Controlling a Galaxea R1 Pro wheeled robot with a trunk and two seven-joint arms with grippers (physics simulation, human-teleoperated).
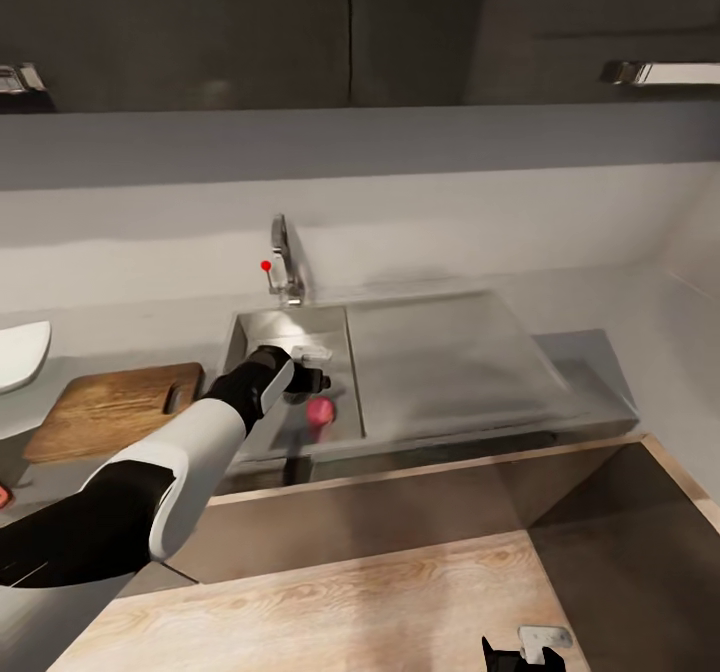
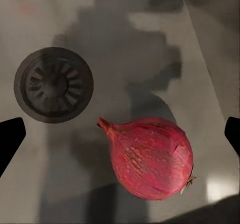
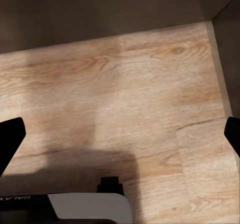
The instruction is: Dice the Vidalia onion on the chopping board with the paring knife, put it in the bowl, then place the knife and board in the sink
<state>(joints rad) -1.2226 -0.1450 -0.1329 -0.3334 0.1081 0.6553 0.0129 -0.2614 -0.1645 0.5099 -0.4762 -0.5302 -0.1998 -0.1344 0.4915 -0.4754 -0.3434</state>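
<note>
Vidalia onion [image 2: 150,156]: lain on the sink [image 1: 345,327] floor, beside the drain [image 2: 54,84], directly beneath the left hand [image 2: 120,134].
Left hand: held released, fingertips spread wide to either side of the onion, nothing gripped.
Right hand [image 3: 120,134]: held released over the wooden floor [image 3: 125,84], idle.
Chopping board [image 1: 110,407]: set on the table [image 1: 590,302], beyond the left hand's outer side.
Step in hand: retrieval of the onion is judged under way.
Next move: a descent and closure around the bulb is called for.

Partial white lettering "GALAX" stands on the robot's dark base [image 3: 20,198].
</note>
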